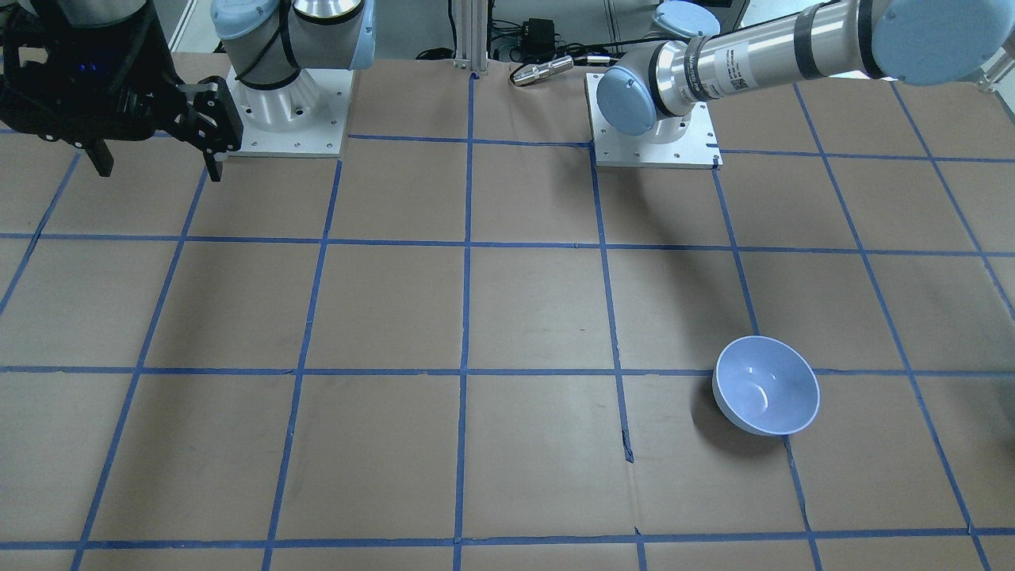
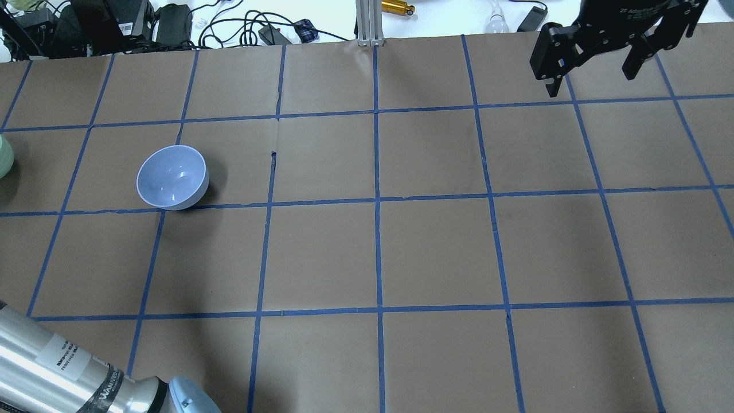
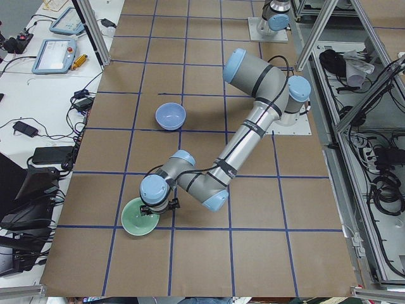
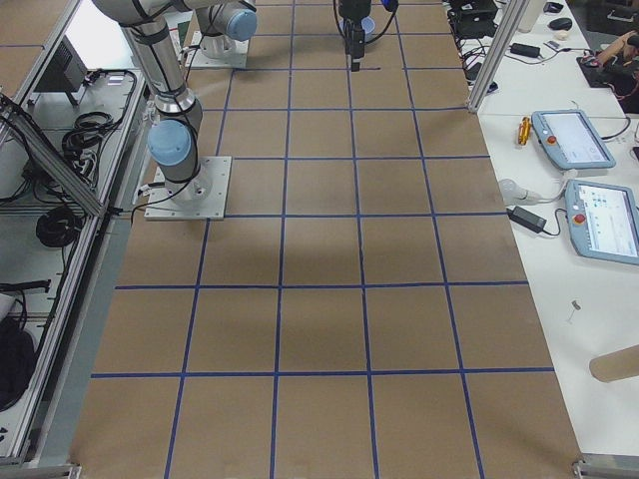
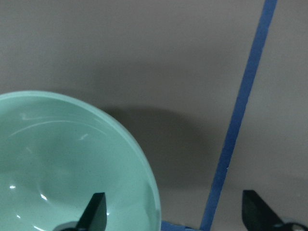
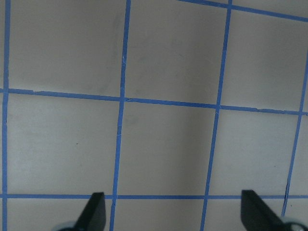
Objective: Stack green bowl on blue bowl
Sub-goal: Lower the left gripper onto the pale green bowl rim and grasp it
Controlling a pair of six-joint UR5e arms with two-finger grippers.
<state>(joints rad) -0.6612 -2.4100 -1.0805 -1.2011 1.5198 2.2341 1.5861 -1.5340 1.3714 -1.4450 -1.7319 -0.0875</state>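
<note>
The mint-green bowl (image 5: 62, 163) sits upright near the table's left end; it also shows in the exterior left view (image 3: 140, 224) and as a sliver at the overhead view's left edge (image 2: 4, 156). My left gripper (image 5: 175, 216) is open low over its rim, with one finger (image 5: 94, 211) inside the bowl and the other (image 5: 257, 214) outside. The pale blue bowl (image 2: 172, 176) stands upright and empty about two squares away (image 1: 767, 386). My right gripper (image 2: 590, 77) is open and empty, held high at the table's far right (image 1: 158, 162).
The table is brown paper with a blue tape grid (image 2: 378, 201). Cables and boxes (image 2: 172, 23) lie beyond the far edge. The arm bases (image 1: 654, 135) stand on white plates on the robot's side.
</note>
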